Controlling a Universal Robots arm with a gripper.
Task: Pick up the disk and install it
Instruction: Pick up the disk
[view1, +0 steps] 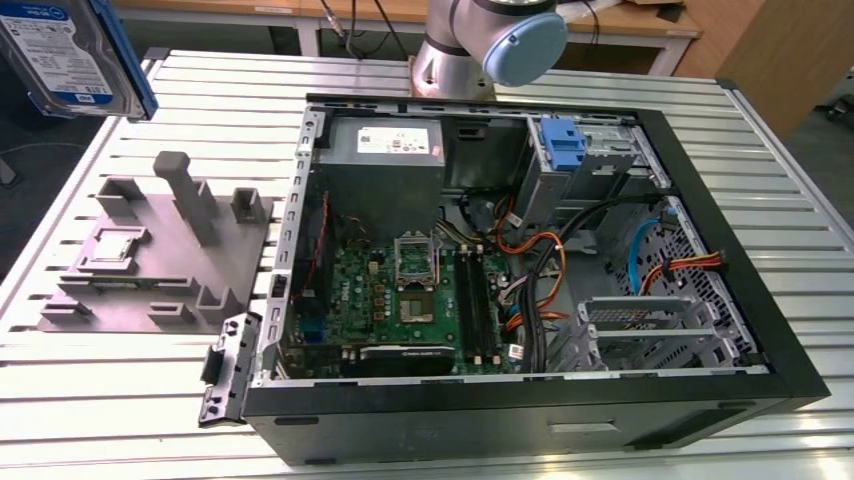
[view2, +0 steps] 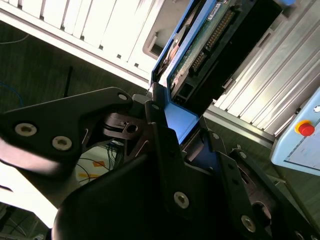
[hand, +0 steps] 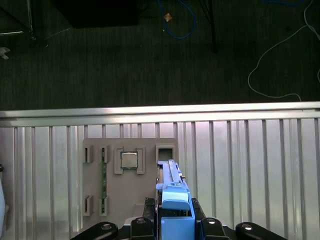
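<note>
The disk (view1: 60, 55), a silver hard drive with a white and blue label in a blue carrier frame, hangs high above the table at the exterior view's upper left. In both wrist views my gripper (hand: 175, 222) is shut on the carrier's blue end (view2: 177, 120), with a black finger on either side. The drive's edge (hand: 169, 172) stands out from the fingers, above the grey fixture plate (hand: 130, 200). The drive's circuit board side (view2: 200, 42) faces the second wrist camera.
An open computer case (view1: 534, 400) lies on the slatted metal table (view1: 747, 110), with a motherboard (view1: 400, 300), cables, a blue bracket (view1: 563, 145) and a metal drive cage (view1: 654, 330) inside. The grey fixture plate (view1: 160, 250) holds a small square chip (hand: 129, 160). Dark floor lies beyond the table edge (hand: 160, 112).
</note>
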